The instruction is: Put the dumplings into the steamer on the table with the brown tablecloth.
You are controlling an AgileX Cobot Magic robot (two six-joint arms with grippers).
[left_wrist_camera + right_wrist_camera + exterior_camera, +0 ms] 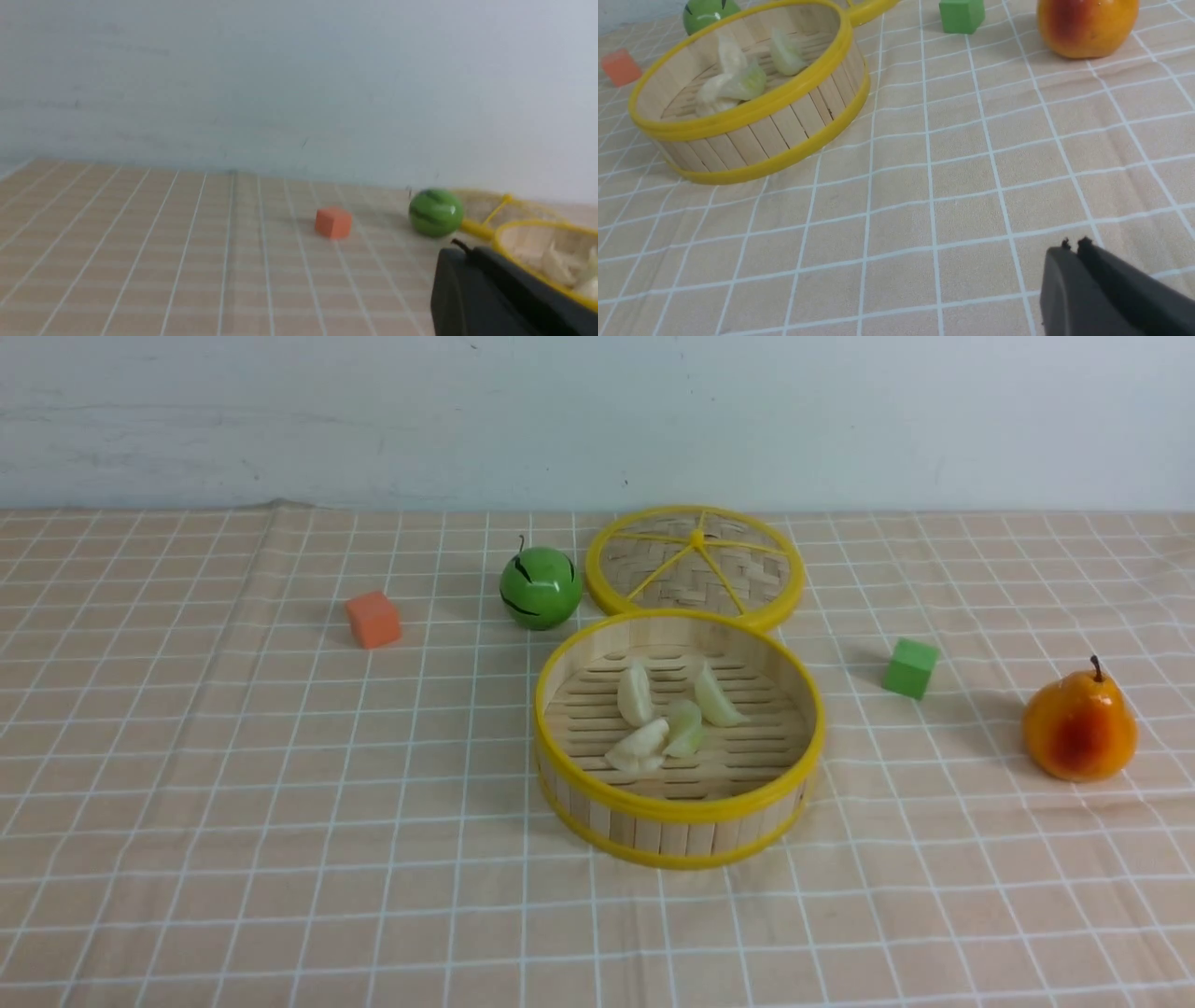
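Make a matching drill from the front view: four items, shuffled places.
Items:
1. orange cube
2. green cube
3. pear
4. dumplings

Places:
A. inside the steamer
B. far right of the cloth
C. left of the green ball
D. between steamer and pear

Pairs: 1-C, 2-D, 3-B, 4-A

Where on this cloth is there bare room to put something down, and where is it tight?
Bare cloth runs across the whole near side in front of the steamer, on the left beyond the orange cube, and between the green cube and the pear. It is tight at the back, where the watermelon ball, lid and steamer meet.
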